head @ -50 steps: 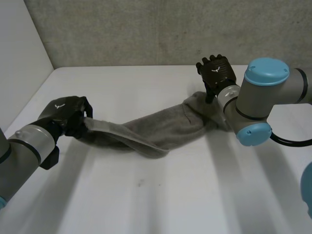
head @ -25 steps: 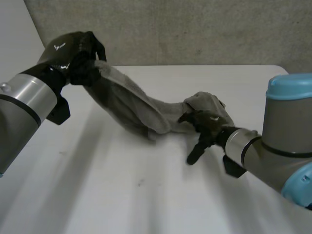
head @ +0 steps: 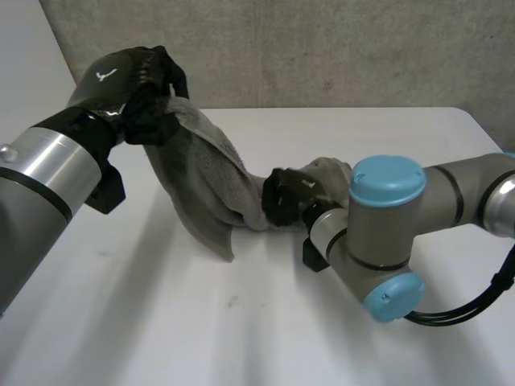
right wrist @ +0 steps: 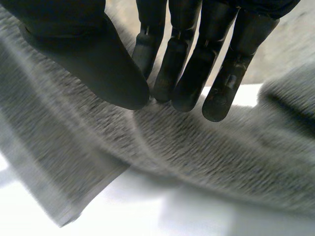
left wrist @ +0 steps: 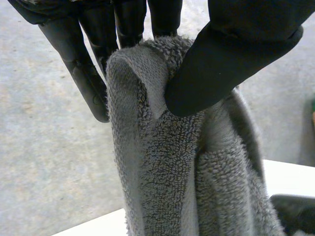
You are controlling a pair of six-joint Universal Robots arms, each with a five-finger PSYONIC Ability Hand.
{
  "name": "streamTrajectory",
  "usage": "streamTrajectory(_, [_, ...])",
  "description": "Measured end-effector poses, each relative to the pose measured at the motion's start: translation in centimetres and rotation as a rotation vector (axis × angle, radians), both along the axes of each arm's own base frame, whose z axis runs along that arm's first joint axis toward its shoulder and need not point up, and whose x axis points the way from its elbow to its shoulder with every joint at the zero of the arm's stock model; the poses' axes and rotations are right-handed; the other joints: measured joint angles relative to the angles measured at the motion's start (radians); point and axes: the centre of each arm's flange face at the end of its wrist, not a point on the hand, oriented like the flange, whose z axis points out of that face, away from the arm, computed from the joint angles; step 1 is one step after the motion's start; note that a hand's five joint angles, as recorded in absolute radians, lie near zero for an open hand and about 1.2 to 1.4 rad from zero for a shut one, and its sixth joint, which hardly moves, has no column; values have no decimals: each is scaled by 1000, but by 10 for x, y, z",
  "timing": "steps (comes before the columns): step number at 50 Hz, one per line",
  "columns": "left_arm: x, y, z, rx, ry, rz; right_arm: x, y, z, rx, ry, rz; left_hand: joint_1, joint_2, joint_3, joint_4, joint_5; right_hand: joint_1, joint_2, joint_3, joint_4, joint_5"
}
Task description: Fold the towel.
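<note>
The white table (head: 241, 338) is the biggest thing. The grey towel (head: 201, 177) is bunched up like a rope over it. 1 end is up high at 10 o'clock. The other end lies on the table near the middle. The left hand (head: 133, 80) holds the high end, with thumb and fingers squeezed on the cloth. The right hand (head: 286, 197) is at the low end. Its fingers are straight with the tips at the cloth, and it is not gripping.

The towel could end up a twisted lump, because it is not spread flat. The low end may drag along if the left hand pulls while the right hand has no hold.

There is lots of bare table from 4 to 8 o'clock. The wall (head: 322, 48) is close at 12 o'clock. The table edge is at 2 o'clock.
</note>
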Motion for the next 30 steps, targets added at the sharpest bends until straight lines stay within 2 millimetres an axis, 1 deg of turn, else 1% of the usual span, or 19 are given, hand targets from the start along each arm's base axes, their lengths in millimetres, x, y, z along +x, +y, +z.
streamTrajectory(1, [1, -2, 0, 0, 0, 7, -3, -3, 5, -11, -4, -21, 0, 0, 0, 0, 0, 0, 0, 0, 1, 1])
streamTrajectory(2, [6, -7, 0, 1, 1, 27, -12, -11, 20, -43, -18, -67, 0, 0, 0, 0, 0, 0, 0, 0, 1, 1])
streamTrajectory(5, [12, -15, -1, 4, 1, 56, -30, -25, 45, -100, -34, -129, 0, 0, 0, 0, 0, 0, 0, 0, 1, 2])
streamTrajectory(6, [15, -18, -2, 6, 1, 67, -41, -32, 59, -135, -38, -154, 0, 0, 0, 0, 0, 0, 0, 0, 1, 2])
streamTrajectory(7, [15, -18, -2, 6, 1, 67, -41, -32, 59, -135, -38, -154, 0, 0, 0, 0, 0, 0, 0, 0, 1, 2])
streamTrajectory(8, [18, -21, -2, 7, 2, 79, -60, -42, 81, -197, -29, -181, 0, 0, 0, 0, 0, 0, 0, 0, 1, 4])
streamTrajectory(10, [20, -22, -2, 8, 2, 84, -68, -44, 89, -221, -11, -175, 0, 0, 0, 0, 0, -27, -54, -56, -60, -36])
streamTrajectory(12, [20, -22, -2, 8, 3, 85, -72, -44, 91, -226, 5, -164, 0, 0, 0, 0, 0, -49, -83, -78, -83, -52])
streamTrajectory(13, [19, -22, -1, 7, 4, 82, -74, -43, 89, -217, 27, -144, 0, 0, 0, 0, 0, -344, -430, -416, -423, -364])
streamTrajectory(15, [19, -21, -1, 5, 5, 78, -75, -41, 86, -204, 41, -130, 0, 0, 0, 0, 0, -344, -430, -416, -423, -364])
streamTrajectory(16, [17, -19, 0, 3, 6, 71, -73, -37, 78, -175, 61, -105, 0, 0, 0, 0, 0, -565, -702, -712, -712, -663])
streamTrajectory(17, [15, -16, 1, 0, 8, 61, -68, -31, 67, -134, 81, -71, 0, 0, 0, 0, 0, -626, -774, -794, -802, -761])
streamTrajectory(20, [9, -10, 4, -8, 10, 37, -57, -20, 51, -81, 97, -22, 0, 0, 0, 0, 0, -638, -779, -810, -821, -783])
streamTrajectory(21, [6, -6, 5, -12, 12, 24, -49, -12, 42, -50, 102, 8, 0, 0, 0, 0, 0, -639, -779, -810, -821, -786])
streamTrajectory(25, [-1, 5, 12, -31, 20, -10, -28, 6, 24, 17, 88, 69, 0, 0, 0, 0, 0, -639, -779, -810, -821, -786])
streamTrajectory(30, [-3, 15, 20, -50, 34, -28, -9, 17, 14, 67, 36, 107, 0, 0, 0, 0, 0, -637, -777, -804, -815, -778])
